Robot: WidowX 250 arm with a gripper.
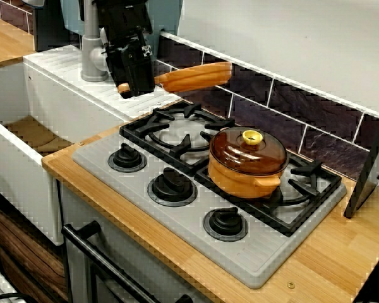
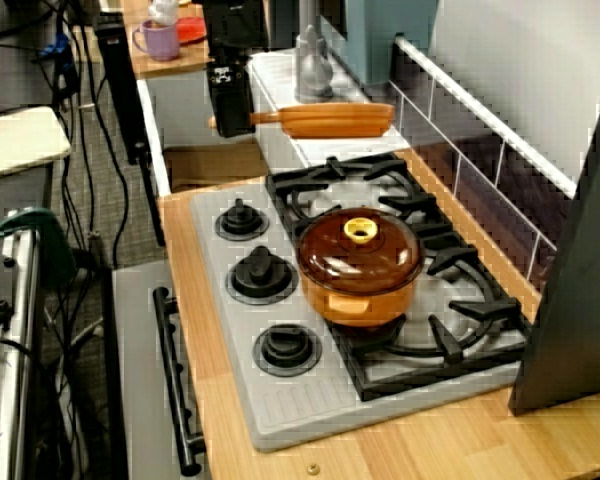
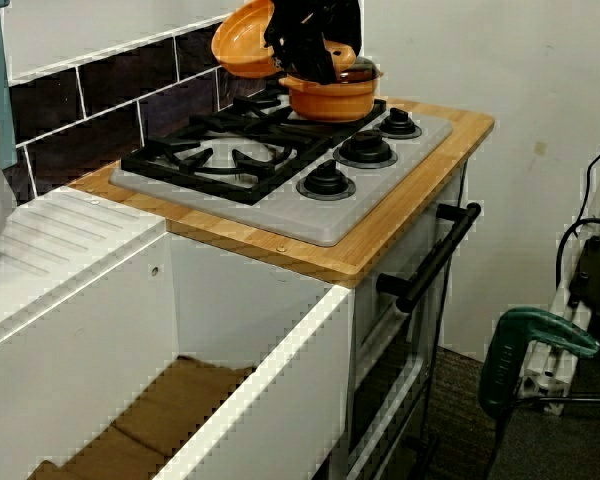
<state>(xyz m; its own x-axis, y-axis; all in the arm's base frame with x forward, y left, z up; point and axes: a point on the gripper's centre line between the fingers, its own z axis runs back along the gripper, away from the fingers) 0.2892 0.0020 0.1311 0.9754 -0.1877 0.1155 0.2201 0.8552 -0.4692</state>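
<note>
In the view from the front, my black gripper (image 1: 129,83) is shut on the handle of an orange frying pan (image 1: 194,76). It holds the pan in the air, edge-on, over the white drainboard (image 1: 69,85) and the back left burner (image 1: 180,129). The view along the counter shows the same gripper (image 2: 232,118) and the pan (image 2: 332,120) level above the drainboard's end. From the sink side, the gripper (image 3: 315,50) partly hides the tilted pan (image 3: 240,40). An orange pot with a brown glass lid and yellow knob (image 1: 246,161) stands on the right burner, apart from the pan.
Three black knobs (image 1: 172,184) line the grey stove top's front. A grey faucet (image 1: 93,44) stands behind the drainboard, with the white sink basin (image 1: 25,136) to its left. Dark tiles (image 1: 303,120) back the stove. A dark panel (image 1: 369,170) leans at the right, and an oven handle (image 3: 435,255) juts out below.
</note>
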